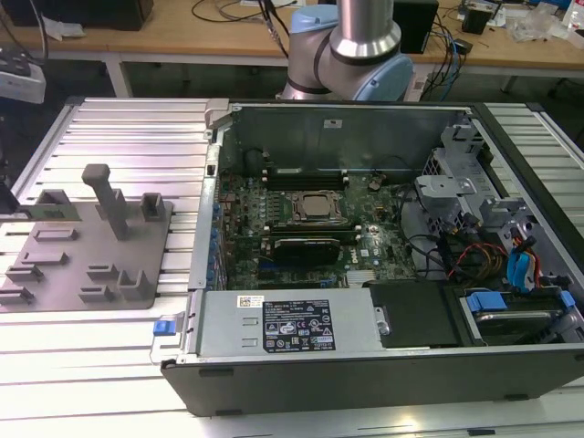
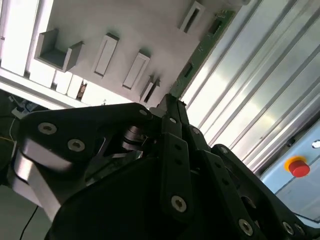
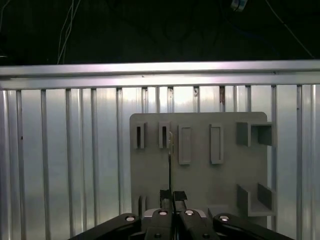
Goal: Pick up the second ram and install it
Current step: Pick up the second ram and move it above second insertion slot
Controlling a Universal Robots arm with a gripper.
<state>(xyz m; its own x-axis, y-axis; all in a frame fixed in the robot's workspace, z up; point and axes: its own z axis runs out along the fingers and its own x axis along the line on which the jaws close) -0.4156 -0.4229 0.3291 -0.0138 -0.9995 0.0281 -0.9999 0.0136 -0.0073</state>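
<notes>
The second ram (image 2: pixel 200 50), a thin green board, sticks out from between my black fingertips in the second wrist view. In the first wrist view the ram (image 3: pixel 170 165) appears edge-on as a thin dark line. My gripper (image 2: pixel 167 102) (image 3: pixel 172 196) is shut on its near end. It hangs above the grey fixture tray (image 3: pixel 200 125) (image 2: pixel 125 30), over the row of slots. In the exterior view the tray (image 1: pixel 55 265) lies on the ribbed table at the left. To its right stands the open computer case (image 1: pixel 365 228), its motherboard (image 1: pixel 301 210) exposed.
The tray carries raised posts (image 1: pixel 109 196) and blocks. The ribbed metal table (image 3: pixel 65 150) surrounds it. The arm's base (image 1: pixel 356 46) stands behind the case. Drive cages and cables (image 1: pixel 484 237) fill the case's right side. A red button (image 2: pixel 299 167) sits beyond the table edge.
</notes>
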